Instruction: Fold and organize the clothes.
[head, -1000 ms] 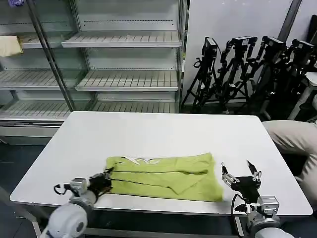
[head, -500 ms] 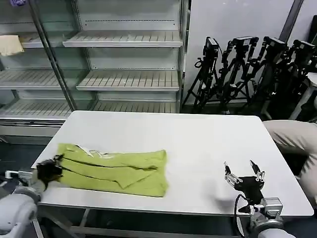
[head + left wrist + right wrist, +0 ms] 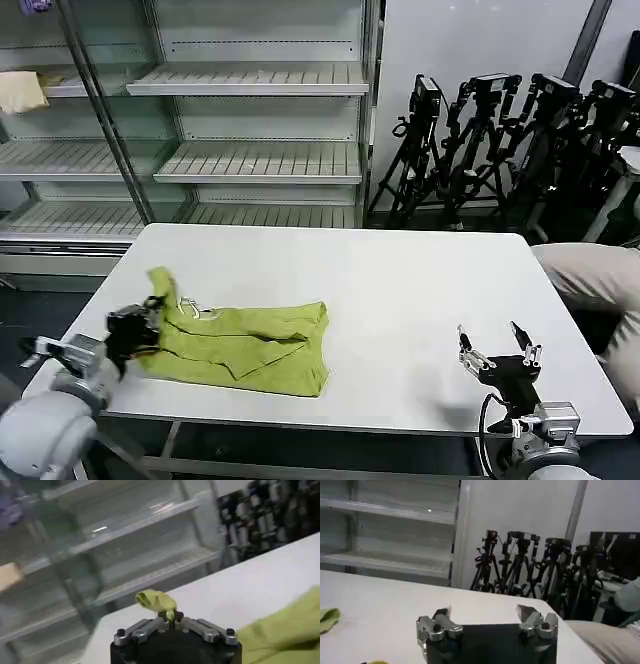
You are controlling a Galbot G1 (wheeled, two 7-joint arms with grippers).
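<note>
The left gripper (image 3: 140, 325) is closed on the left end of the T-shirt (image 3: 245, 340), pinching a small bunch of fabric between its fingers; in the left wrist view that bunch (image 3: 156, 600) stands up above the pinch point. The gripper sits near the left, near corner of the table (image 3: 400, 270). The T-shirt lies crumpled on the left half of the table, its held end lifted and curled upward, its right end resting flat near the table's middle.

The right gripper (image 3: 498, 355) hangs near the right, near edge, fingers spread wide and empty, well apart from the shirt.

Risks from this state:
- The grip covers only a small bunch of fabric. A quick pull could slide the cloth out of the fingers.
- The shirt is close to the near and left edges. Further travel to the left could drag part of it over the edge, and its weight could then pull the rest off.
- One-handed handling leaves the right end free, so any fold made now is likely to come out uneven or bunched.

Compared with half a second ago, the left gripper has moved inward from the left edge and risen. The shirt's left end, then flat, now stands up, and the garment is shorter and more bunched. The right gripper is almost unchanged.
</note>
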